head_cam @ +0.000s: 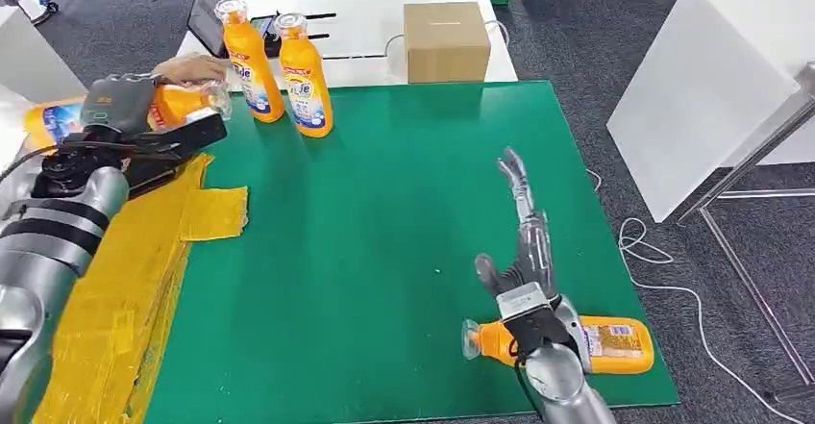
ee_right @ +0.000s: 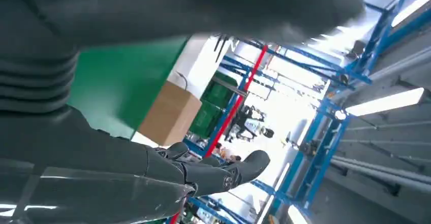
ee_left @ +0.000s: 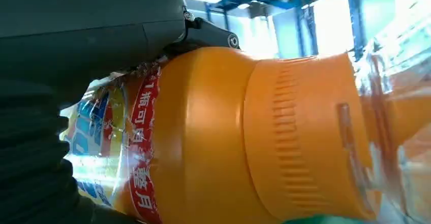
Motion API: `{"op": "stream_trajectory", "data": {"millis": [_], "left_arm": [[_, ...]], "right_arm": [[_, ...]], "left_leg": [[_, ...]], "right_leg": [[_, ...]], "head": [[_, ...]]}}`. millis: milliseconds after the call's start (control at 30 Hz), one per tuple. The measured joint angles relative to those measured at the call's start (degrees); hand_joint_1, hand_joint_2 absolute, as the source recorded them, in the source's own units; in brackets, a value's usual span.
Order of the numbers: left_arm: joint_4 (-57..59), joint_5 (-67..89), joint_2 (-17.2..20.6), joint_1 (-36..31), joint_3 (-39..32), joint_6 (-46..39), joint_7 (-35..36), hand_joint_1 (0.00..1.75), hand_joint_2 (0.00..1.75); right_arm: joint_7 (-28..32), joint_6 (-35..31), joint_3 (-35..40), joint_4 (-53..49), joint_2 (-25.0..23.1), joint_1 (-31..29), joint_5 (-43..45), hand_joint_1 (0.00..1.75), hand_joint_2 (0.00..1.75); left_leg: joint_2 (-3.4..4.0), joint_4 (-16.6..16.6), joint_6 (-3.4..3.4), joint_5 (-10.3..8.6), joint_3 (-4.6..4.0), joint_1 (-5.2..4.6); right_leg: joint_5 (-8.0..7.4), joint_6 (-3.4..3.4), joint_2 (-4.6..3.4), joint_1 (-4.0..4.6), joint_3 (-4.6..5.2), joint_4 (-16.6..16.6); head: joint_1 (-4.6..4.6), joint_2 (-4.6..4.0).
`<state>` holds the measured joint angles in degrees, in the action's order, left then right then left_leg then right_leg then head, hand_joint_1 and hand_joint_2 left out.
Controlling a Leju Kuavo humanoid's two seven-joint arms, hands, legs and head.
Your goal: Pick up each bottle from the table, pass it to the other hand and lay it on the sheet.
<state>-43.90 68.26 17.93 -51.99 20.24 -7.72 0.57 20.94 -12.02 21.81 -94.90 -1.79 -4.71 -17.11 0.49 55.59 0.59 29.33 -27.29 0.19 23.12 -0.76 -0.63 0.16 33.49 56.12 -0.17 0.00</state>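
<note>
My left hand (head_cam: pixel 144 140) grips an orange bottle (head_cam: pixel 178 105) lying sideways above the yellow sheet (head_cam: pixel 125 280). My right hand (head_cam: pixel 524 241) hangs open, fingers spread, over the green bench (head_cam: pixel 384 212). Advice: raise the right hand squarely to the bottle's body before releasing.

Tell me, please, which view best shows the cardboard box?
The head view: the box sits whole on the white table beyond the green mat. The right wrist view catches it tilted, past the mat's edge; the left wrist view shows the held bottle instead.
</note>
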Motion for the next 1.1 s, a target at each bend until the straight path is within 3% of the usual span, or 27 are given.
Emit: {"op": "stream_trajectory", "data": {"millis": [67,100,333,467,833,1100], "left_arm": [[2.4,0.6,0.9,-0.6,0.7,0.0,0.2,1.75,1.75],[3.6,0.8,1.2,-0.8,0.9,0.0,0.2,1.75,1.75],[10.3,5.0,2.4,-1.5,3.4,3.3,0.5,1.75,1.75],[13.9,3.4,2.1,1.4,3.8,2.6,-1.2,1.75,1.75],[16.5,-3.9,-2.5,9.5,1.7,-1.5,-2.4,1.75,1.75],[16.5,-5.6,-3.9,10.9,-1.5,-2.3,-3.3,1.75,1.75]], "right_arm": [[0.0,0.2,-0.5,-0.8,0.1,0.3,0.0,0.0,0.0],[0.0,0.2,-0.7,-1.1,0.1,0.4,0.0,0.0,1.75],[0.0,0.2,-1.8,-2.0,0.2,0.9,0.2,0.0,1.75],[0.0,0.4,-2.3,-2.1,0.3,1.2,0.2,0.0,1.75],[-1.0,1.0,-2.5,-1.9,0.3,1.1,0.0,0.0,1.75],[-1.2,1.0,-2.5,-1.5,0.3,1.1,-0.2,0.0,1.75]], "left_leg": [[0.0,0.0,0.0,0.0,0.0,-0.01],[-0.02,0.0,0.0,0.0,-0.01,-0.01],[-0.02,0.0,0.01,0.01,-0.01,-0.03],[-0.02,0.0,0.01,0.01,-0.01,-0.05],[-0.04,0.0,0.01,0.01,-0.04,-0.05],[-0.05,0.0,0.01,0.01,-0.04,-0.04]], "right_leg": [[0.0,0.0,0.0,-0.01,0.0,0.0],[0.0,0.0,0.0,-0.02,0.0,0.0],[0.0,0.0,-0.01,-0.09,0.0,0.0],[0.0,0.0,0.0,-0.06,0.02,0.0],[0.0,0.0,0.02,-0.07,0.01,0.0],[0.0,0.0,0.02,-0.06,0.01,0.0]], "head": [[0.02,0.0],[0.02,0.0],[0.0,0.0],[0.02,0.0],[0.02,0.0],[0.02,0.0]]}}
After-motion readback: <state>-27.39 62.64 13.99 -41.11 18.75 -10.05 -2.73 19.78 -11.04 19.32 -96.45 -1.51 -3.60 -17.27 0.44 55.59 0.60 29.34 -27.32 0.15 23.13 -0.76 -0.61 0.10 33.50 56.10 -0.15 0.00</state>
